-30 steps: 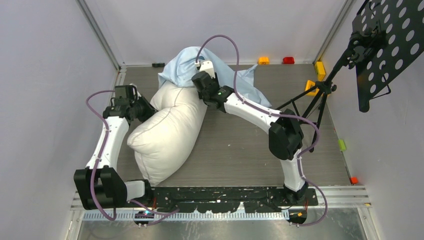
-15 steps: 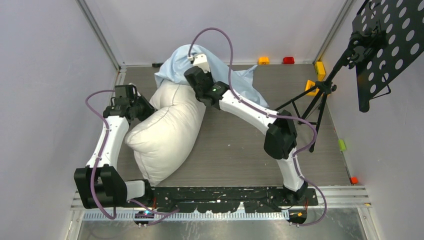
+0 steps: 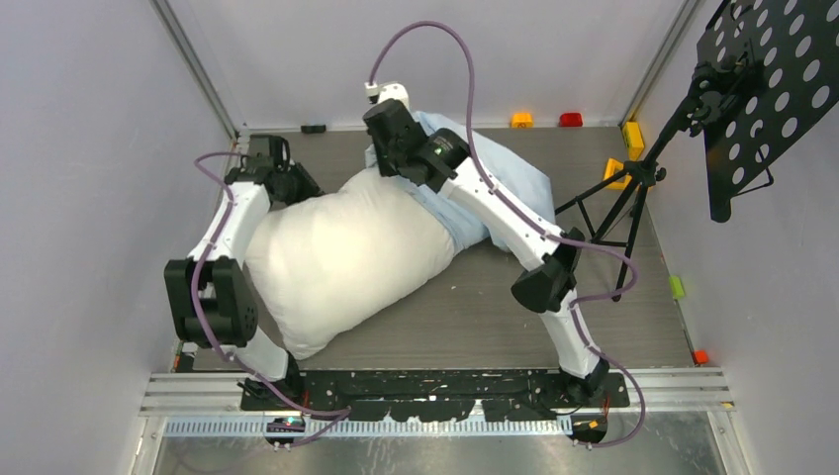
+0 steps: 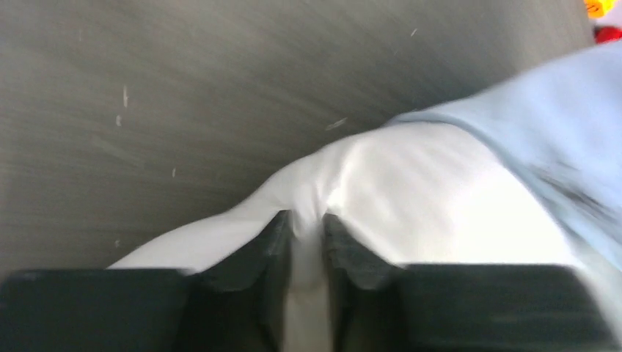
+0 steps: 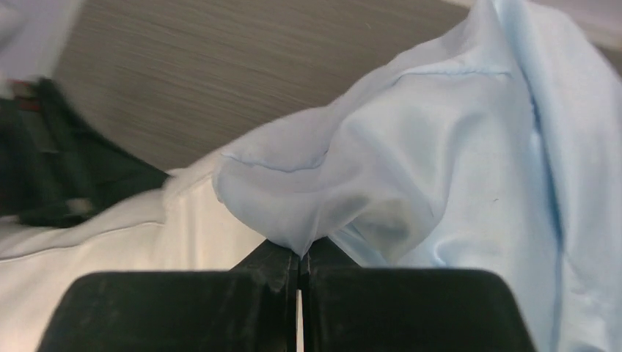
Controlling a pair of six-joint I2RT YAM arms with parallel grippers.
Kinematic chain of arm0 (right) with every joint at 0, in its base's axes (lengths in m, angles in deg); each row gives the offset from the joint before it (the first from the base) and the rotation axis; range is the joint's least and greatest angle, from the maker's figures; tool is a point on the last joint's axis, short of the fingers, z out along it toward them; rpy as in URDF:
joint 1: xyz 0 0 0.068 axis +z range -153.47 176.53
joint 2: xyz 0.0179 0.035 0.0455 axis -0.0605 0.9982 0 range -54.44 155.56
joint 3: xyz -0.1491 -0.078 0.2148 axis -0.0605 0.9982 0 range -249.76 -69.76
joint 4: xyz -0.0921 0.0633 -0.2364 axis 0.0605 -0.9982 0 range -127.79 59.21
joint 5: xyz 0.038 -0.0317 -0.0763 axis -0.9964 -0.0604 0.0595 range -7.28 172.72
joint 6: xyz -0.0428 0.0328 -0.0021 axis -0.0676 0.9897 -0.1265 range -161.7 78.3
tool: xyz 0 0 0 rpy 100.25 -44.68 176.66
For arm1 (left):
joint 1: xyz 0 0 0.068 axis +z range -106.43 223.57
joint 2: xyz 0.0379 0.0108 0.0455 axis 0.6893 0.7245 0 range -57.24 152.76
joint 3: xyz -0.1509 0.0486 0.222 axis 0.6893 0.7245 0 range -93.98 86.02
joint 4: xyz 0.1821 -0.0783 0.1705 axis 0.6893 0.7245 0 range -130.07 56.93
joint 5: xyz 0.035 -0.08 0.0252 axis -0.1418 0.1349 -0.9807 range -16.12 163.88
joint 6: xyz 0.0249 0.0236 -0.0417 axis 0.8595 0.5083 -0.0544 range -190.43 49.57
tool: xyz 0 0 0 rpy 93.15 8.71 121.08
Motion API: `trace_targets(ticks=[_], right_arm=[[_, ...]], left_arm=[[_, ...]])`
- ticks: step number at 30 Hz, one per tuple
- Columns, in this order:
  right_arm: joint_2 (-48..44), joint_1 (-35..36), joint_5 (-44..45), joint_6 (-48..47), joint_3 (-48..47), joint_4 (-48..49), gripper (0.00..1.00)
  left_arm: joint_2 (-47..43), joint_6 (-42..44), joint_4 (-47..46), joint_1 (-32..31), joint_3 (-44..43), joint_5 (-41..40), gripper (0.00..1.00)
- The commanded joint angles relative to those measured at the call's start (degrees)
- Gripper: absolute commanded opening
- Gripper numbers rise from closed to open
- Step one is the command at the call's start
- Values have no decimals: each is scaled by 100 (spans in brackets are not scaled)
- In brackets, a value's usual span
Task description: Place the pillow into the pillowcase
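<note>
Fixed overhead view of the whole table [image 3: 495, 317]; two close, low wrist views, both onto pillow [image 4: 411, 183] and pillowcase [image 5: 440, 147].

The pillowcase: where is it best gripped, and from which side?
Take the pillowcase by its hemmed edge draped over the pillow, pinching from the pillow's side as the right gripper does; probably best, since the thin hem folds flat and marks the opening.
</note>
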Motion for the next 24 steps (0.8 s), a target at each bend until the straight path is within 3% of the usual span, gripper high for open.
trace_targets(ticks=[1, 3, 4, 6, 8, 14, 20, 24], right_arm=[[387, -686, -633, 673, 394, 23, 0], [543, -846, -666, 723, 376, -51, 0], [609, -897, -670, 735, 351, -95, 0], [649, -941, -666, 752, 359, -130, 0], [623, -940, -662, 773, 367, -144, 5], [50, -788, -97, 567, 906, -145, 48], [-1001, -557, 467, 298, 2269, 116, 61], [-1408, -454, 640, 181, 3029, 259, 63]], left_arm=[[349, 388, 154, -9, -1381, 157, 36], [246, 617, 380, -13, -1705, 38, 61], [48, 721, 491, -17, -1781, -121, 79], [-389, 949, 719, -19, -1782, -508, 91], [-898, 1174, 962, -21, -1610, -954, 95], [-2436, 1446, 1427, -21, -49, -1866, 98], [-3320, 1378, 1621, -21, 1099, -2307, 100], [-3270, 1238, 1444, -16, 1551, -2062, 100]])
